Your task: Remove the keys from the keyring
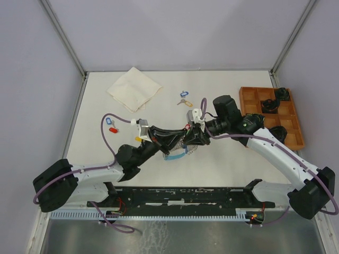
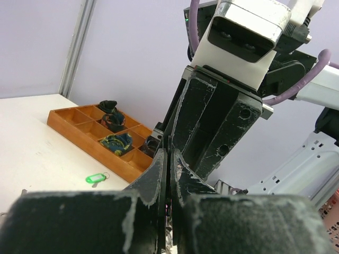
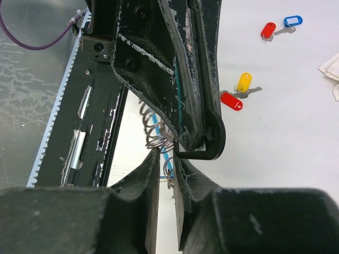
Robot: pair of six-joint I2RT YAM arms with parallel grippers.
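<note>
Within wooden tray [image 1: 249, 98], dark items [image 1: 269, 105]

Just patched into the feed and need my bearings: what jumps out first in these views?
The left pincer and right pincer meet tip to tip at mid-table, with the keyring showing its light-blue band right beside them. Loose tagged keys lie scattered on the white table, and a wooden tray sits at the far right.
</note>
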